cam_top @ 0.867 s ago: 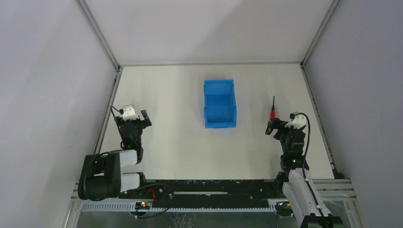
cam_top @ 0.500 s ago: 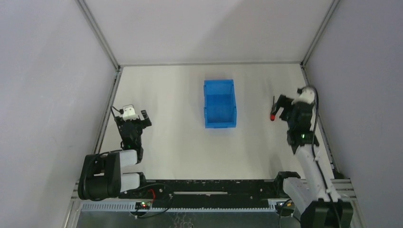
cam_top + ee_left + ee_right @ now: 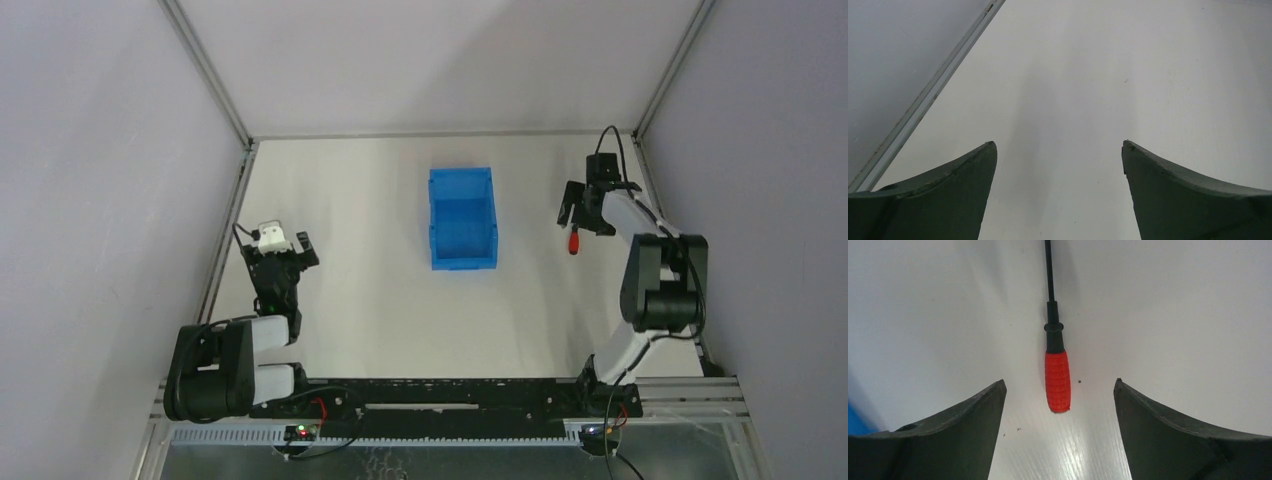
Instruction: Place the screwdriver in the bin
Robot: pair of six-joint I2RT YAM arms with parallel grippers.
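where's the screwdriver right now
In the top view the screwdriver lies on the table, right of the bin, under the right gripper, centred between its open jaws.

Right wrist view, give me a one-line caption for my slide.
Open right gripper frames a small red-handled screwdriver with a thin dark metal shaft, lying on the white table.

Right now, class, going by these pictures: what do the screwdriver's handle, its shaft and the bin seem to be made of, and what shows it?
On the screwdriver, the handle looks like red plastic or rubber, matte, with a moulded grid texture. Its shaft is probably metal with a dark finish: thin and straight. The bin looks like moulded plastic: uniform bright blue, smooth thin walls.
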